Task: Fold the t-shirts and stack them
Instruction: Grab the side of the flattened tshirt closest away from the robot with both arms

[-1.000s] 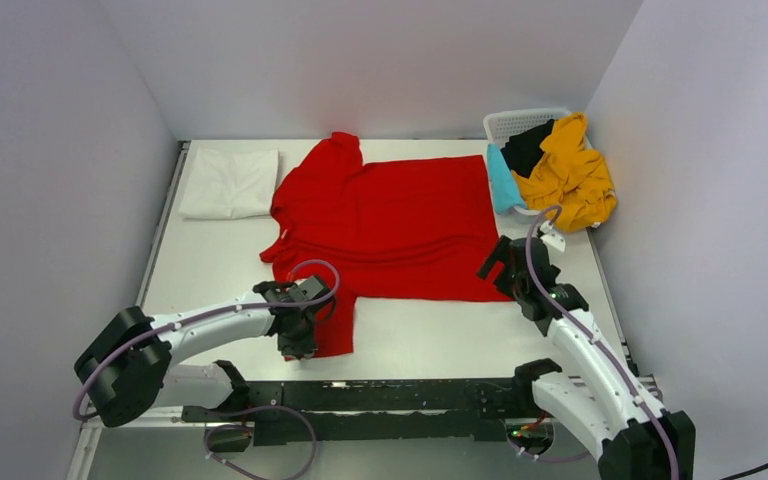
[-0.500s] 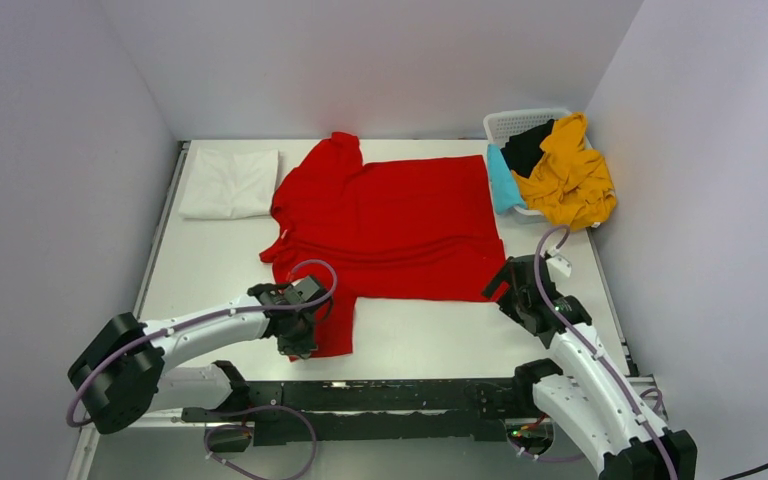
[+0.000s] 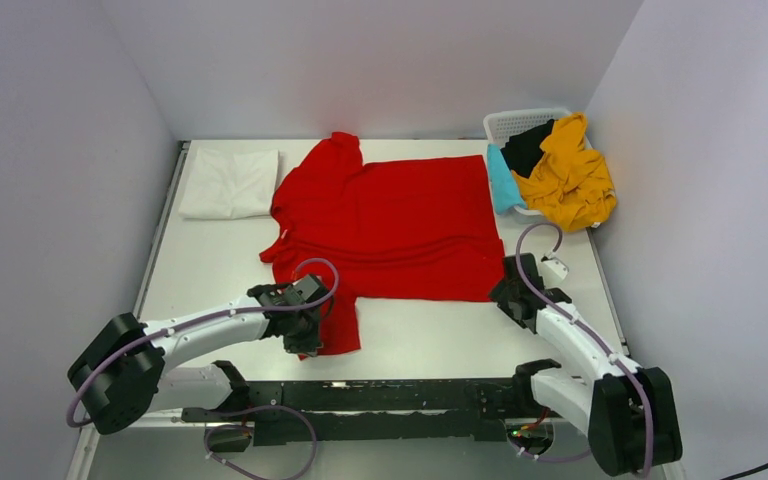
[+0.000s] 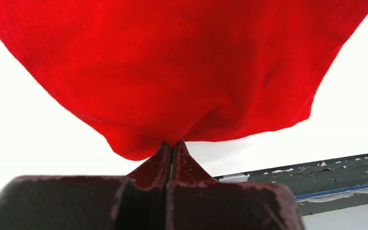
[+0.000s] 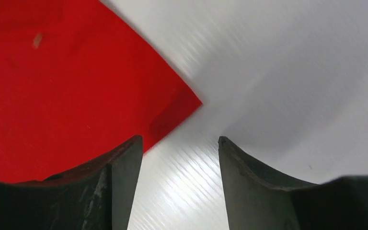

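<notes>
Left tool [image 4: 172, 146] clenched on a bunched edge of the red shirt [image 3: 390, 220]. Right tool [image 5: 179, 143] jaws closing at the shirt's near-right corner, low over the surface [image 3: 430, 335].

Bright, even, diffuse light in the overhead view, only faint soft shadows on the white table [image 3: 410, 340]. Left wrist camera: the table blows out to pure white around the red t-shirt [image 4: 172, 72], near cloth soft-focused. Right wrist camera: streaky glare and a broad grey shadow on the table, the shirt's corner smeared with blur.
</notes>
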You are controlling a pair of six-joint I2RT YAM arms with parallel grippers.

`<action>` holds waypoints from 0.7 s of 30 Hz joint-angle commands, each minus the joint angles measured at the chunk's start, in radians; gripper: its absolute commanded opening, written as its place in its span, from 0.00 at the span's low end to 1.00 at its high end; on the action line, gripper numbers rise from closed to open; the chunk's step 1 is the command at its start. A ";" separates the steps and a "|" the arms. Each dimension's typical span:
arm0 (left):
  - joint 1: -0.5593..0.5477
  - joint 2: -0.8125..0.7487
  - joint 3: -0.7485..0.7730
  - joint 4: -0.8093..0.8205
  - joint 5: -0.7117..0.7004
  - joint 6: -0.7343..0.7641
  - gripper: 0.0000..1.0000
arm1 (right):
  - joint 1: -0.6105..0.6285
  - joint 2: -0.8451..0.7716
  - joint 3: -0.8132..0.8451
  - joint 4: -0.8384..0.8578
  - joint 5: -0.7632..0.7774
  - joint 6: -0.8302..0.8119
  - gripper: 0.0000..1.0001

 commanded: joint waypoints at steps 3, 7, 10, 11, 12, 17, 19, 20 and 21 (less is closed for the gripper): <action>-0.002 0.043 -0.034 0.082 0.001 0.002 0.00 | -0.060 0.107 -0.017 0.199 -0.042 -0.016 0.55; -0.002 0.049 -0.032 0.073 -0.009 -0.001 0.00 | -0.084 0.183 -0.004 0.240 -0.066 -0.038 0.51; -0.003 0.047 -0.032 0.069 -0.010 -0.004 0.00 | -0.088 0.218 0.008 0.244 -0.086 -0.049 0.43; -0.003 0.045 -0.033 0.070 -0.010 -0.002 0.00 | -0.088 0.223 0.011 0.240 -0.090 -0.053 0.39; -0.002 0.042 -0.033 0.068 -0.013 -0.002 0.00 | -0.088 0.226 0.015 0.231 -0.094 -0.056 0.32; -0.003 -0.009 -0.022 0.024 0.006 0.001 0.00 | -0.089 0.176 0.049 0.101 -0.152 -0.088 0.00; -0.002 -0.052 -0.022 -0.023 0.014 -0.002 0.00 | -0.089 0.126 0.071 0.000 -0.182 -0.097 0.00; -0.003 -0.078 -0.028 -0.050 0.035 -0.007 0.00 | -0.088 0.099 0.082 -0.058 -0.188 -0.098 0.00; -0.004 -0.106 -0.033 -0.082 0.046 -0.016 0.00 | -0.088 0.071 0.094 -0.122 -0.190 -0.097 0.00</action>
